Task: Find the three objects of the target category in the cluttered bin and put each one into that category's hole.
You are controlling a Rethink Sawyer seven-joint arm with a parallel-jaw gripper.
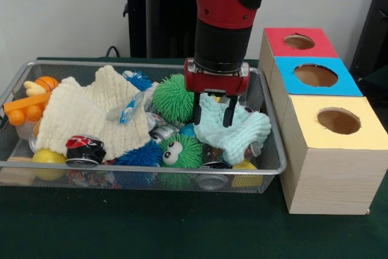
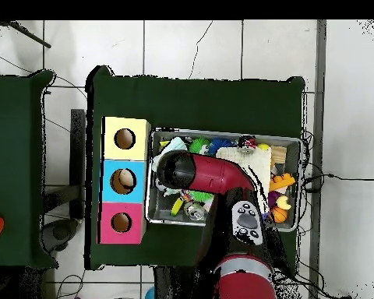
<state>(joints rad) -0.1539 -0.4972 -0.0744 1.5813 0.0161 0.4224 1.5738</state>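
The silver wire-mesh bin [image 1: 145, 168] is full of clutter. My gripper [image 1: 213, 115] hangs low over its right part. It is open, with its fingers [image 1: 198, 113] on either side of a raised fold of a mint-green cloth [image 1: 239, 130]. Next to it lie a green spiky ball [image 1: 173, 97], a green spiky ball with eyes [image 1: 180, 151], a large cream cloth [image 1: 91, 116] and a crushed can [image 1: 85, 149]. Three boxes with round holes stand right of the bin: red [image 1: 300, 42], blue [image 1: 315, 76] and yellow [image 1: 338, 121]. In the overhead view my arm [image 2: 202, 173] hides the gripper above the bin [image 2: 221, 132].
Blue spiky balls [image 1: 140, 156], a yellow ball [image 1: 48, 156], orange toys [image 1: 35, 98] and more cans [image 1: 162, 133] fill the bin. In the overhead view the boxes, yellow [image 2: 125, 138], blue [image 2: 123, 181] and red [image 2: 121, 222], line the bin's left side on the green table [image 2: 221, 101].
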